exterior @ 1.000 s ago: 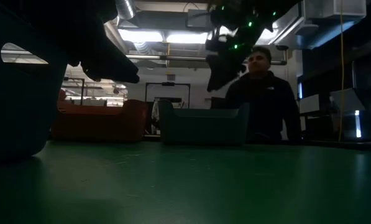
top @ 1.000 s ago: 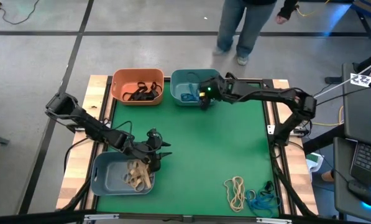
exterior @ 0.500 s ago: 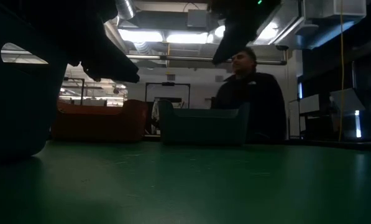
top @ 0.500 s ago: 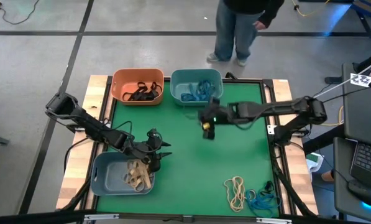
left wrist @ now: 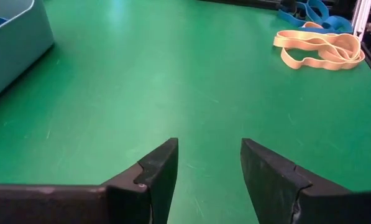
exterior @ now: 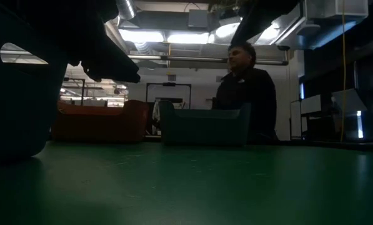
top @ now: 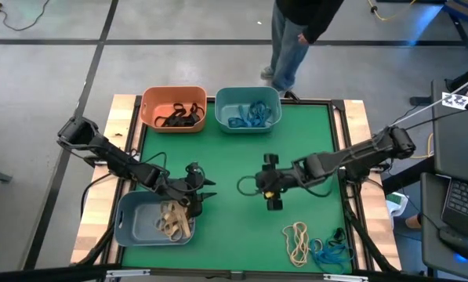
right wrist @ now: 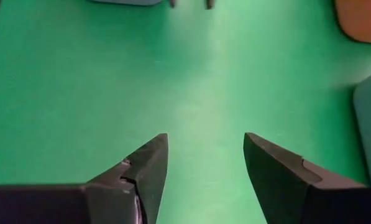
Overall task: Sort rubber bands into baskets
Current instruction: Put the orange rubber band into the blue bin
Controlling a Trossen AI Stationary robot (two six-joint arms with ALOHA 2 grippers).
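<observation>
With my right gripper (top: 273,190) empty, fingers spread, over mid-bench, the tan rubber bands (top: 298,240) lay nearer it than my left gripper (top: 203,190), also spread, beside the grey-blue basket (top: 130,220).

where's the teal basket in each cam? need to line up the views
High view: teal basket at the mat's far edge, right of the orange basket.
Low view: centre, standing on the far mat.
Left wrist view: one corner at the frame edge.
Right wrist view: cannot tell.
Shared landmark: green mat.
</observation>
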